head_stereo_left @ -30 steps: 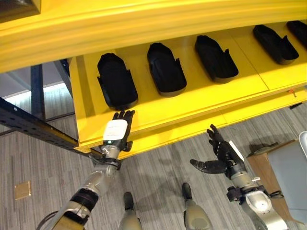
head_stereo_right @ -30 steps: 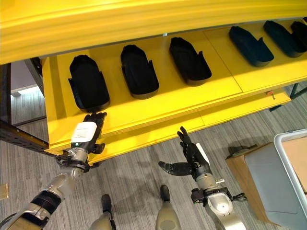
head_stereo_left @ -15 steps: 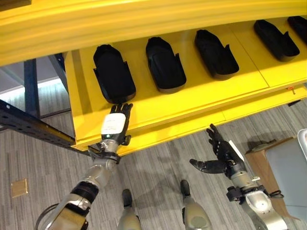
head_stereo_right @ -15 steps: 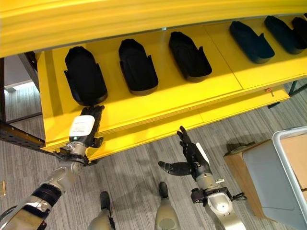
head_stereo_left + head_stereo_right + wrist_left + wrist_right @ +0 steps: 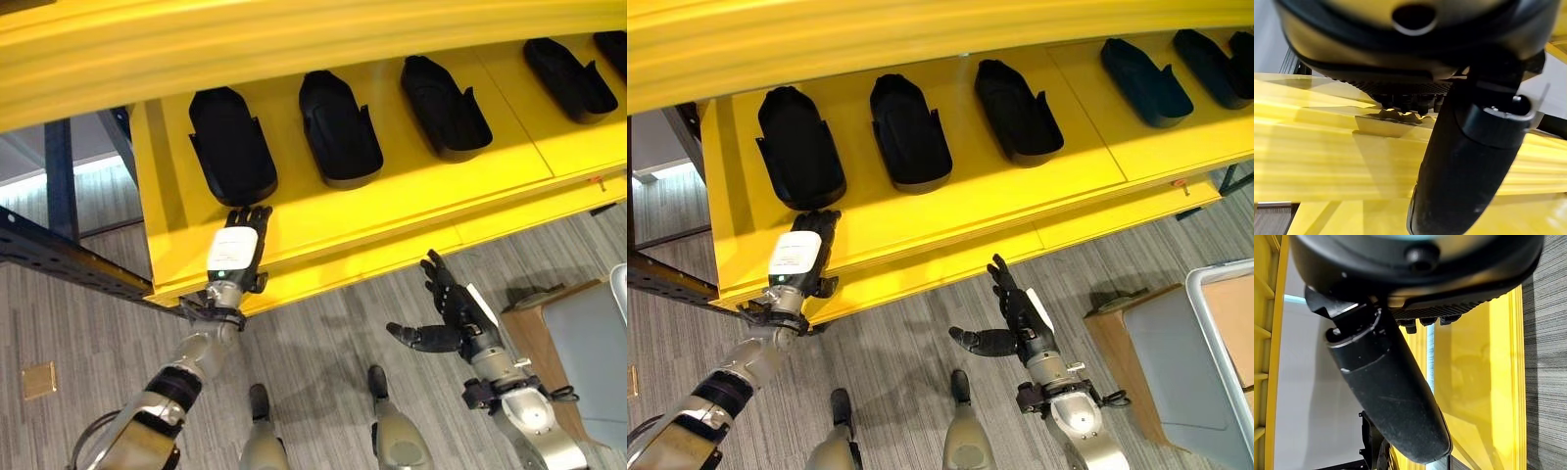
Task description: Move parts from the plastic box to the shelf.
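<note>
left hand (image 5: 233,257): fingers straight, flat on the yellow shelf (image 5: 323,220), tips just at the near end of the leftmost black part (image 5: 231,145) — touching or a hair short, can't tell. nothing held. right hand (image 5: 453,315): fingers spread and relaxed, thumb out sideways, hanging over the floor below the shelf edge, well apart from any part, holding nothing.

parts: leftmost one sits on the shelf w/ more black parts in a row to its right, e.g. second part (image 5: 339,127) and third part (image 5: 445,108), all lying flat, spaced apart. plastic box (image 5: 1227,343) at the robot's right, only its corner shows, brown cardboard visible inside.

handling, my guess: moulded hollow plastic shells, so prob light and stiff, smooth-ish, may slide on the painted shelf if nudged. not fragile-looking. best hold prob across the narrow width, thumb on one side wall, fingers on the other, near mid-length so it doesn't tip.
</note>
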